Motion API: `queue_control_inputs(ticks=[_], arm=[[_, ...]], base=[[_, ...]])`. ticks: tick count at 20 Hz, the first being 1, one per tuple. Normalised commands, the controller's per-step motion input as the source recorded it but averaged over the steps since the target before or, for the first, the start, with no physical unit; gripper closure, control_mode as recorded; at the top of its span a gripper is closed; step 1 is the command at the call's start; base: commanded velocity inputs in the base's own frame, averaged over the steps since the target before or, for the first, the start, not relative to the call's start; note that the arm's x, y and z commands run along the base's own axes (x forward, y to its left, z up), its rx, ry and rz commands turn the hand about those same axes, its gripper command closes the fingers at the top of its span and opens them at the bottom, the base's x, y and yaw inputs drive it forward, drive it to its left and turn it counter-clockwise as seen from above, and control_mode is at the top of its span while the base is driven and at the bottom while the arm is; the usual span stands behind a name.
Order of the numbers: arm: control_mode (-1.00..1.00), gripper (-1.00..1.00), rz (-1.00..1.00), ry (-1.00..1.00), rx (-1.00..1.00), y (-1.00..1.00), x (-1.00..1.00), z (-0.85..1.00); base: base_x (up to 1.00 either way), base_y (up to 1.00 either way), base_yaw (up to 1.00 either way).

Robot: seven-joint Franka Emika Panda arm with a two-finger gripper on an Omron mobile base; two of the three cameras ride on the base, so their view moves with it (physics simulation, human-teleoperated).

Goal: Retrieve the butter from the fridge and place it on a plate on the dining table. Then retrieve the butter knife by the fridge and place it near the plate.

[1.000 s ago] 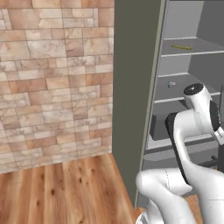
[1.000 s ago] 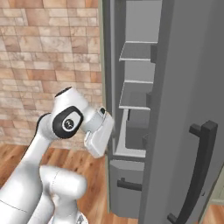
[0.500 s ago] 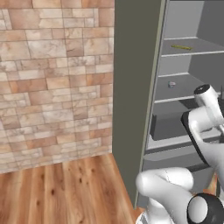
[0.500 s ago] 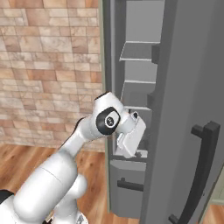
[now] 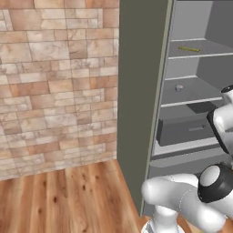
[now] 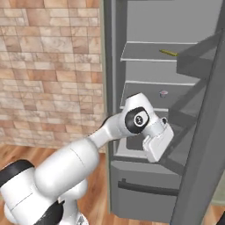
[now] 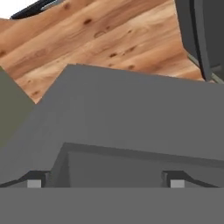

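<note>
- Brick wall [image 5: 54,86] and wood floor [image 5: 68,200] flank the open fridge [image 6: 176,79].
- Butter [image 6: 168,53] lies on the upper shelf, well above the gripper [image 7: 103,183].
- Small grey item [image 6: 163,93] sits one shelf lower; too small to identify.
- Gripper faces the inside of the open fridge door, fingertips [image 7: 35,183] spread wide, nothing between; its hand is partly cut off in the left base view.

I find no readable text, labels, brand marks or numbers on the fridge [image 6: 145,193], its shelves, the brick wall [image 5: 54,86] or the floor.
</note>
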Motion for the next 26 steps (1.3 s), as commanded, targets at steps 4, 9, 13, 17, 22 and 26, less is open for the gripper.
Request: queue_control_inputs(ticks=[4,9,13,17,22,26], arm=[[-1.0,-1.0,-0.1,0.06,0.05,-1.0,0.0,-0.26],[-1.0,-1.0,-0.05,0.03,0.06,-1.0,0.0,-0.3],[-1.0,-1.0,-0.01,0.0,0.11,-0.71,0.02,-0.14],[-1.0,-1.0,0.01,0.18,0.1,0.5,-0.29,0.22],[-1.0,-1.0,0.15,0.19,0.01,1.0,-0.5,0.23],[-1.0,-1.0,0.27,0.06,0.04,1.0,-0.22,0.07]], base=[[0.0,0.0,0.0],[0.0,0.0,0.0],[0.0,0.0,0.0],[0.0,0.0,0.0],[0.0,0.0,0.0],[0.0,0.0,0.0]])
